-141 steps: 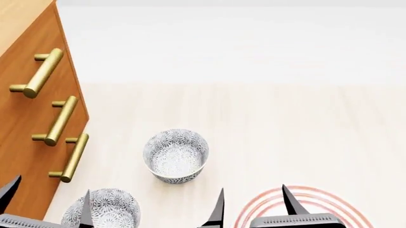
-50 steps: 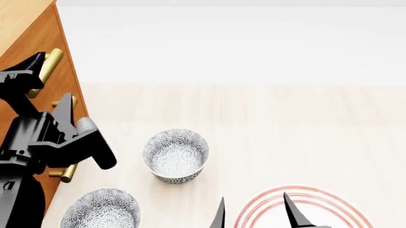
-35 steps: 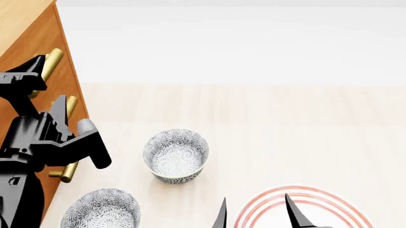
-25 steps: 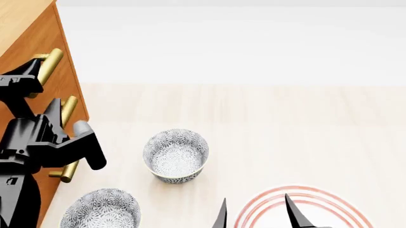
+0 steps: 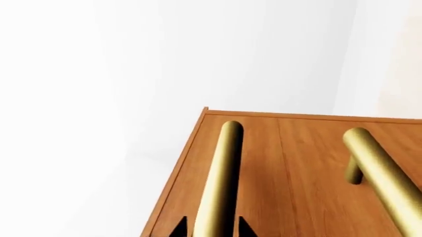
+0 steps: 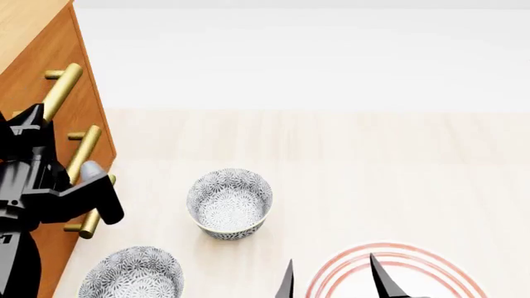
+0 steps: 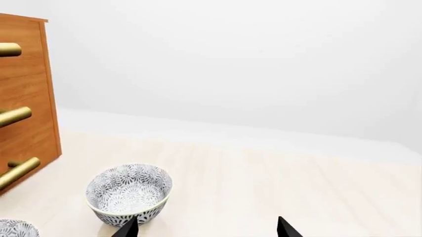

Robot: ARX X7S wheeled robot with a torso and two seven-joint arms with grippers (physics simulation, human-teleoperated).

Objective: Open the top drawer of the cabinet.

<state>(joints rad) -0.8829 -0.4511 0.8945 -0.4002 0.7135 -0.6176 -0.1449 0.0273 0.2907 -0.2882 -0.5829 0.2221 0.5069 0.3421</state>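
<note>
The orange-brown cabinet [image 6: 29, 25] stands at the left in the head view, with three brass handles. The top drawer [image 6: 33, 62] is flush with the front, and its handle [image 6: 59, 87] runs along it. My left gripper [image 6: 29, 121] is at the near end of that handle. In the left wrist view the handle [image 5: 223, 173] passes between my left gripper's [image 5: 211, 228] two fingertips, which stand apart on either side of it. The drawer's front [image 5: 258, 163] lies behind. My right gripper [image 6: 331, 285] is open and empty, low over the floor; it also shows in the right wrist view [image 7: 206, 229].
Two patterned bowls [image 6: 229, 202] [image 6: 133, 273] sit on the pale floor near the cabinet. A red-ringed plate [image 6: 414, 264] lies under my right gripper. The two lower handles [image 6: 83, 152] [image 6: 91, 220] are partly hidden by my left arm. The right wrist view shows a bowl [image 7: 128, 192].
My left arm rose from the bottom edge to the cabinet front, then slid along the top handle toward its near end. The drawer has not moved. My right gripper is nearly still.
</note>
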